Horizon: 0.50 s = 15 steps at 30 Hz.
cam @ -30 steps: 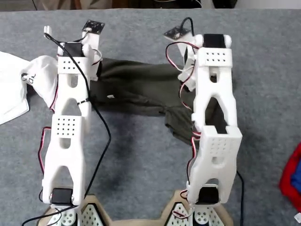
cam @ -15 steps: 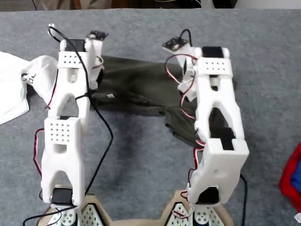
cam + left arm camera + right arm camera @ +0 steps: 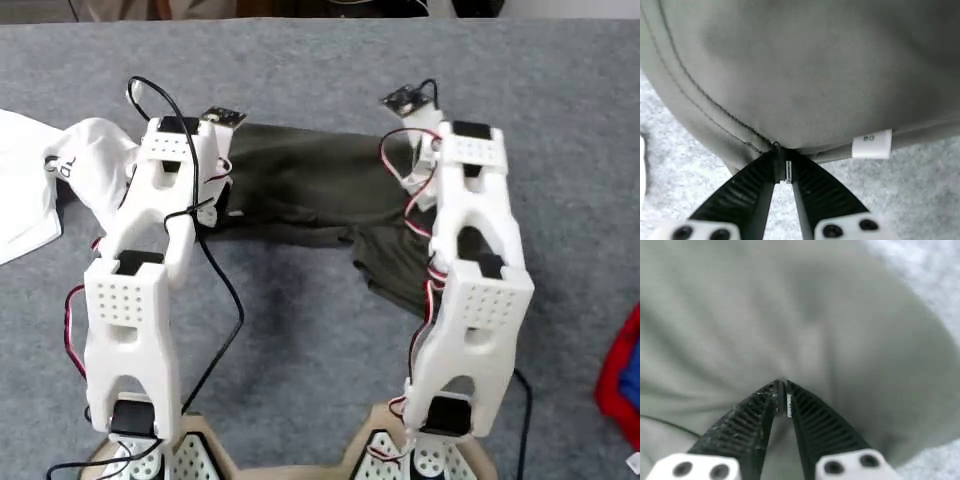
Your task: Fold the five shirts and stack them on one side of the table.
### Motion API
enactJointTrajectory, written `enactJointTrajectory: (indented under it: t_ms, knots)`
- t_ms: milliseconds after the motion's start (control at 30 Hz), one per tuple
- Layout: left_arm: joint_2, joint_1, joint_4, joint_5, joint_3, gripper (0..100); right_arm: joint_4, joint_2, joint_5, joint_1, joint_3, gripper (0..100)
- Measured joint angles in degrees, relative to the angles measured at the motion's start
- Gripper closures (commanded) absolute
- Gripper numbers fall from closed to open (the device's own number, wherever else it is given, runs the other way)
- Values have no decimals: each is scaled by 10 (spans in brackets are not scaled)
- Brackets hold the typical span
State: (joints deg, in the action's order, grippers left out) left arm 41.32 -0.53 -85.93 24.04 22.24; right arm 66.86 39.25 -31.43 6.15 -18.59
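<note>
Gripped the green shirt [image 3: 300,185] at two spots at once, one per arm, probably so two ends of one edge could be carried over together for a fold. Pinched by the left gripper [image 3: 783,160] right on the stitched hem, tips pressed together where the seam met the edge, with a small white tag [image 3: 871,144] just beside the pinch. Clamped by the right gripper [image 3: 781,387] on a soft bunched fold of the same shirt, tips together, cloth all around them.

From the high view, lay wide across the far middle of the grey table [image 3: 300,60], stretched between the two arm ends. Left end sat under the left arm's tip, right end under the right arm's tip. Not flat: wrinkled along the near edge, with one flap trailing nearer under the right arm. Judged mid-fold, nothing tidy yet, and no stack started.

Also noted a white shirt [image 3: 40,190] loose at the table's left edge, close beside the left arm. Spotted a red and blue cloth [image 3: 622,375] at the right edge, well apart from the green shirt. Likely both waiting their turn.
</note>
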Motion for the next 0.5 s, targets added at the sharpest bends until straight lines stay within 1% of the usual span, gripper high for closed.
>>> enactJointTrajectory:
  t_ms: [100,233,400,500]
  knots:
    - [0,5,-24,24,-4,980,18,19,-8,19,-44,969]
    - [3,18,-48,47,-5,980,69,41,-31,32,-103,969]
    - [-24,26,-62,68,-22,980,140,47,-45,29,-182,966]
    - [-51,28,-65,67,-24,980,196,47,-63,12,-241,965]
